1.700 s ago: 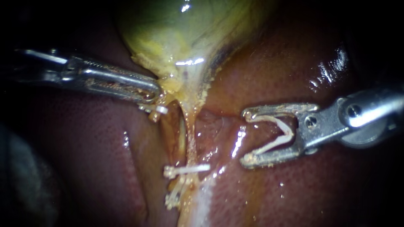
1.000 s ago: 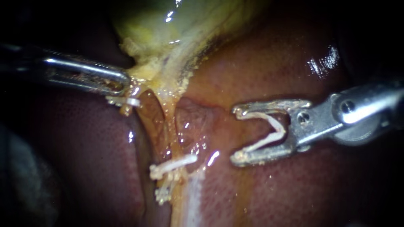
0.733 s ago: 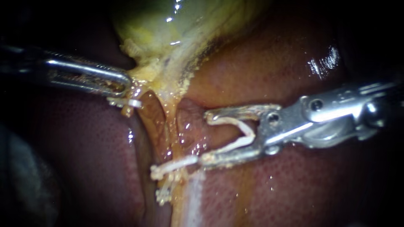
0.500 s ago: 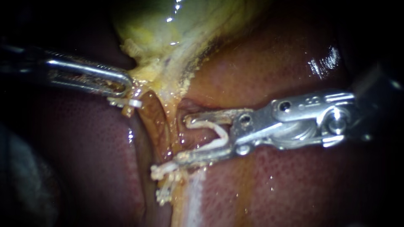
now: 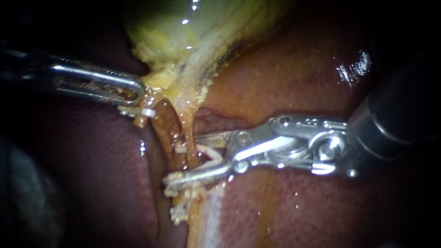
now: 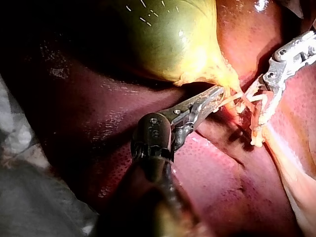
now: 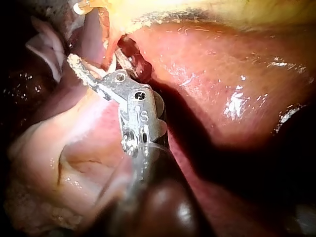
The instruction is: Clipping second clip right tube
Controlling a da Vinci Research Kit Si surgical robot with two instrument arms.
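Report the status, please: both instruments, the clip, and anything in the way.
Left instrument jaws shut on gallbladder neck. Right instrument jaws hold new clip, astride right tube. Placed clip lies right beside lower jaw.

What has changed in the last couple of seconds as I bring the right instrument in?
The right instrument has advanced leftward across the liver. Its jaws, carrying the open white clip, now straddle the right tube. The clip is not yet closed, and nothing was let go. The left instrument stayed shut on the gallbladder, holding it up as before.
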